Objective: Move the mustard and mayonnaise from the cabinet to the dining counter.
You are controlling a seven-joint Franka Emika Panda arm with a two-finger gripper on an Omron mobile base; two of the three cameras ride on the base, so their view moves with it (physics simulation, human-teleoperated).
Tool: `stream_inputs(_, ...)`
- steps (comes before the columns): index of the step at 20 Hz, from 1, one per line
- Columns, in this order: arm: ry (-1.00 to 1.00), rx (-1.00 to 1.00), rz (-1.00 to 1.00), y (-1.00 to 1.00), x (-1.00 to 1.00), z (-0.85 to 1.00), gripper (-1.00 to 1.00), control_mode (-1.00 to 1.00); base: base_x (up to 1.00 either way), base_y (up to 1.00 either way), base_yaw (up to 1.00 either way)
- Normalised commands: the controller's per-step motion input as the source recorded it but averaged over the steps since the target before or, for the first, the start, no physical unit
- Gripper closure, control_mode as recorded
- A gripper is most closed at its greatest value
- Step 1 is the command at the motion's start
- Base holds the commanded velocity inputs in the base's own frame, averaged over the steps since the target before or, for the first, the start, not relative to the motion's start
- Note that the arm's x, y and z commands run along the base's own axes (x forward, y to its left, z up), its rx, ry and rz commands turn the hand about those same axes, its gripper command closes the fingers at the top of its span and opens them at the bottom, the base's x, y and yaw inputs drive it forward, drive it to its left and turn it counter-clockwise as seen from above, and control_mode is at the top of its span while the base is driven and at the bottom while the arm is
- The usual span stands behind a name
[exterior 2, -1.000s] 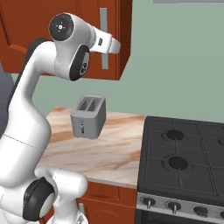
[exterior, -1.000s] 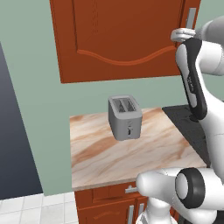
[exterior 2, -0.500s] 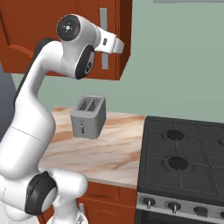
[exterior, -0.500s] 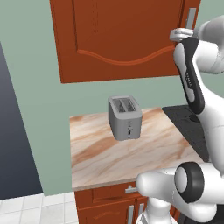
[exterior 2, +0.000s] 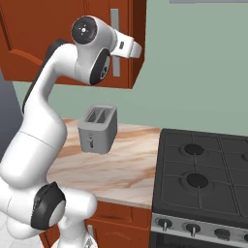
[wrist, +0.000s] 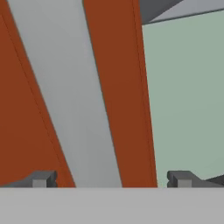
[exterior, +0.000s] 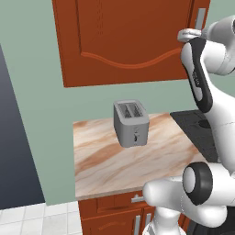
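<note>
My end effector (wrist: 111,179) is spread wide, its tips straddling the grey handle (wrist: 70,100) of the cabinet (exterior: 124,41) just ahead. The door is shut, so mustard and mayonnaise presumably sit behind it; everything remains to be done.

I am in a home kitchen. A reddish-brown wall cabinet (exterior: 124,41) with an arched panel door and a grey bar handle (exterior 2: 115,42) hangs on a pale green wall. Under it a grey toaster (exterior: 131,122) stands on a beige marble countertop (exterior: 124,160), beside a black gas stove (exterior 2: 203,179) with burners and knobs.
</note>
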Motion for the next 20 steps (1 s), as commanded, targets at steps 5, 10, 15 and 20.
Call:
stream_inputs(5, 0.00, 0.03, 0.00, 0.00, 0.29, -0.03, -1.00, -1.00, 0.00, 0.00, 0.00)
stream_inputs(10, 0.00, 0.03, 0.00, 0.00, 0.26, -0.03, -1.00, -1.00, 0.00, 0.00, 0.00)
stream_inputs(15, 0.00, 0.01, 0.01, 0.02, 0.24, -0.09, 1.00, -1.00, 0.00, 0.00, 0.00)
stream_inputs(20, -0.01, 0.00, 0.01, 0.00, 0.19, -0.11, 1.00, -1.00, 0.00, 0.00, 0.00)
